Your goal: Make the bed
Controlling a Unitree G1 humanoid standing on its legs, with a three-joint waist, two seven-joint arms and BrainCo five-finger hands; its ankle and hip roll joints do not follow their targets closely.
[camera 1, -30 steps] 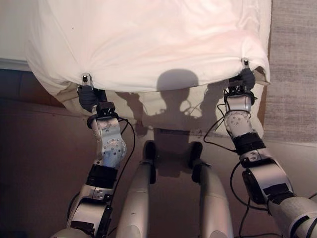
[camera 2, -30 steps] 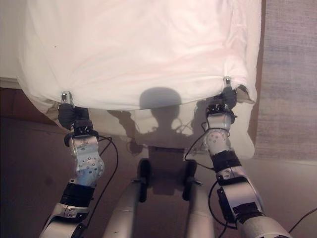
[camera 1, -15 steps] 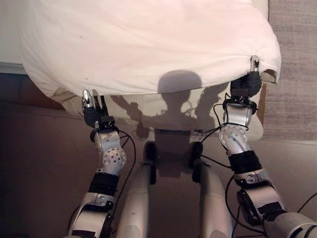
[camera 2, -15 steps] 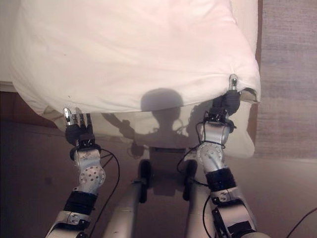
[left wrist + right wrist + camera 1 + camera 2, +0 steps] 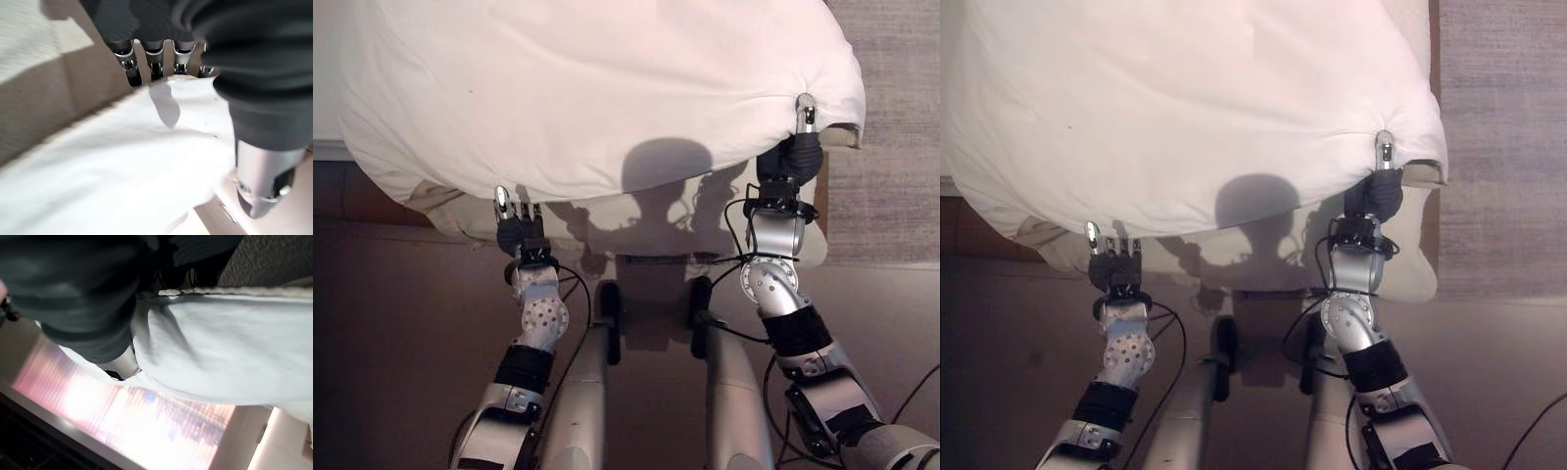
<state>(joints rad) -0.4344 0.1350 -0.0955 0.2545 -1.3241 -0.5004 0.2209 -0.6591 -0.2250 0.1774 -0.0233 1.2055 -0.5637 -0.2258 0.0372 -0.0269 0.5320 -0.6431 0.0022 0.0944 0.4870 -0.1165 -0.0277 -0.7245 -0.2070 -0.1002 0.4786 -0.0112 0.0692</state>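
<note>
The puffy white fabric duvet [image 5: 597, 88] lies over the bed's foot, its corner pinched by the right hand [image 5: 795, 147] while the left hand [image 5: 517, 227] hangs spread below the hem, so regripping looks next.

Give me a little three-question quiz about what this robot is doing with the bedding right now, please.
1. True or false: the right hand grips the edge of the white duvet.
2. How are the fingers of the left hand? A) straight, below the duvet's edge B) curled round a pillow C) flat on the floor
3. What grey thing lies on the floor to the bed's right?

Key:
1. True
2. A
3. A rug
</note>
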